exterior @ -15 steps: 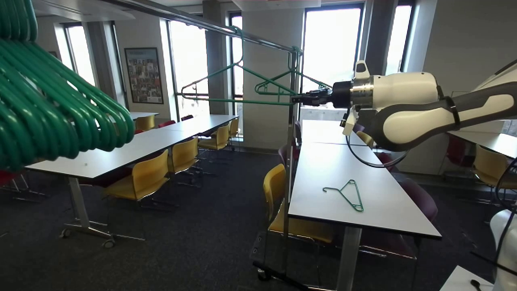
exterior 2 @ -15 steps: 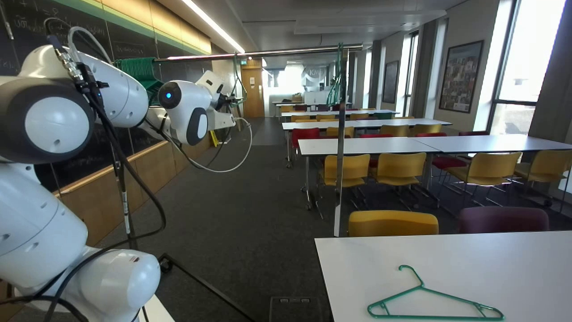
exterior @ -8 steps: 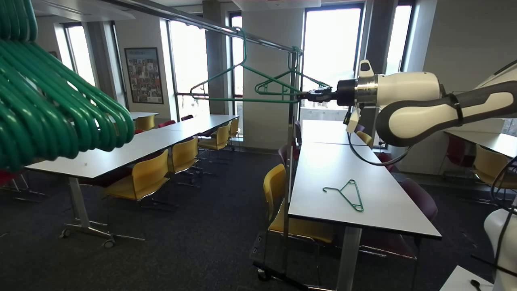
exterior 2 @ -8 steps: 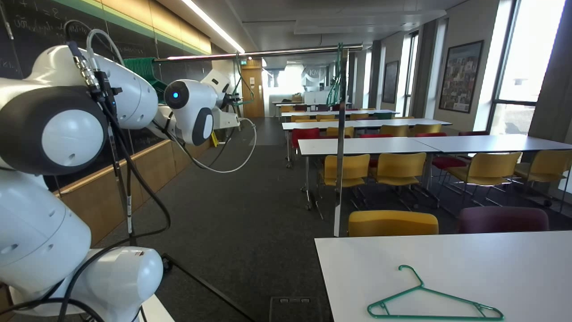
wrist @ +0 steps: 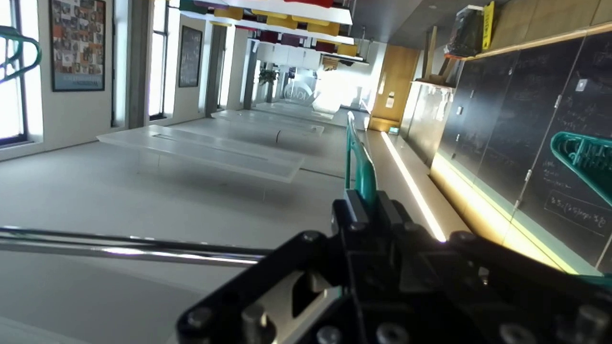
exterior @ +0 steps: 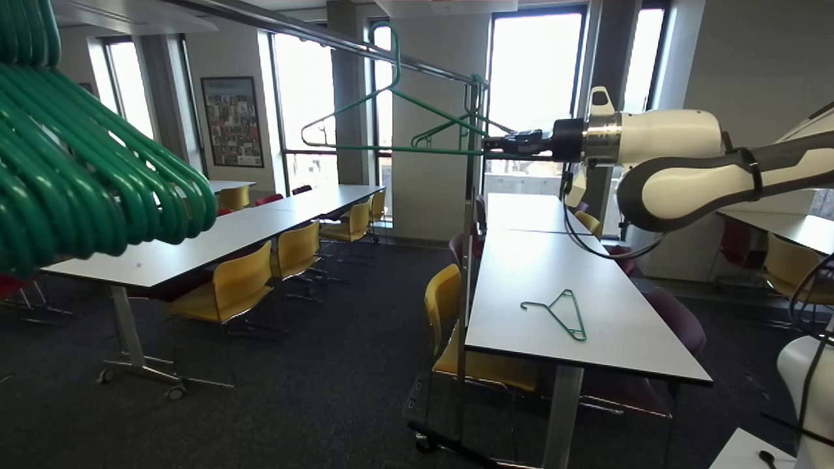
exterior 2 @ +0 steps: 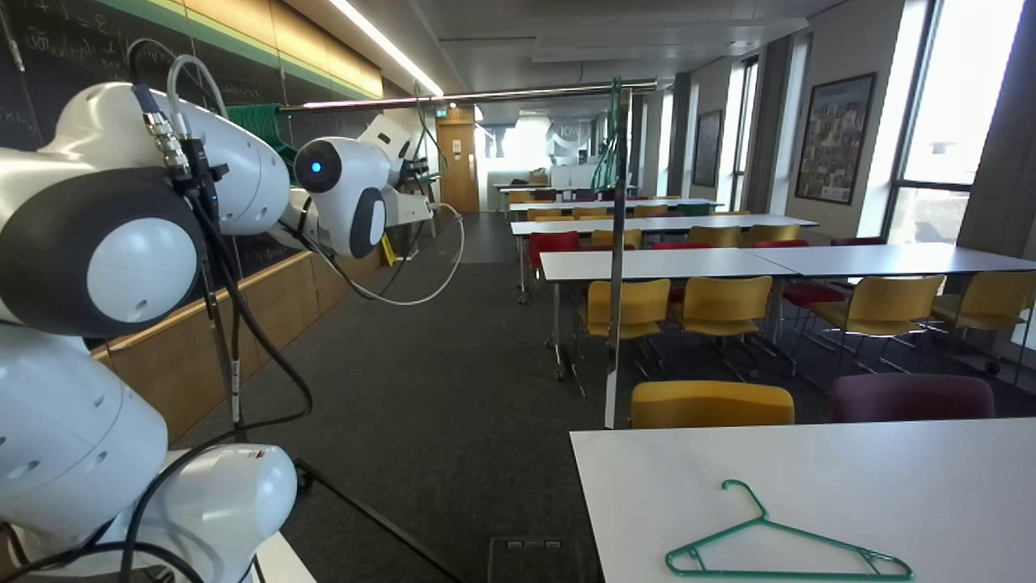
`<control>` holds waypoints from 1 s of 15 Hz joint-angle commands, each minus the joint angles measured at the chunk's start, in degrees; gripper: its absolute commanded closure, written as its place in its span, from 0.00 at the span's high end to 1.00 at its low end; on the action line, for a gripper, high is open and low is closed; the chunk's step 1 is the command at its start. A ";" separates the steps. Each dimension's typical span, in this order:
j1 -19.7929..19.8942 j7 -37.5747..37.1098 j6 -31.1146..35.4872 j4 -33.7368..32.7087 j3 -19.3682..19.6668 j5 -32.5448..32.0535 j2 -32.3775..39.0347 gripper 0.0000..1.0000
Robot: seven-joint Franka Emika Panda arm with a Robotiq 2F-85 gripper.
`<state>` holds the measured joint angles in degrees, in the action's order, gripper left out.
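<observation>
One gripper (wrist: pixel 370 205), its fingers drawn all but together, pinched a green hanger (exterior: pixel 417 150) by one lower corner, and we saw nothing else in its grasp. The hanger stood hook uppermost, its body below the level of the metal rail (exterior 2: pixel 526 95) and the top of its crook above it; whether the hook wrapped around the bar, we could not tell. With the hold so far off-center, we judged that the plastic could swivel between the fingers, and that a hook tip catching the rail could tug it loose. Sideways drift, in our view, risked a tangle with the neighboring hangers (exterior 2: pixel 605 170) near the rail's end post (exterior 2: pixel 617 267). Toward the opposite end we found a dense bunch of green hangers (exterior: pixel 98 176), well apart from the gripper. Lower down, a loose hanger (exterior 2: pixel 762 519) lay flat on a white table (exterior 2: pixel 647 470), a yellow chair (exterior 2: pixel 712 405) and a plum chair (exterior 2: pixel 912 398) behind it.
</observation>
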<state>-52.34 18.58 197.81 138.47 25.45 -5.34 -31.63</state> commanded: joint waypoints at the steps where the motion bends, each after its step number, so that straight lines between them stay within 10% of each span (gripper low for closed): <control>1: -0.60 2.18 0.02 0.75 0.11 -2.88 -5.64 0.02; 15: 24.50 1.98 -7.10 22.01 -4.33 -15.33 -18.88 0.02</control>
<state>-32.45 20.60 194.68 155.52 22.77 -18.26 -44.48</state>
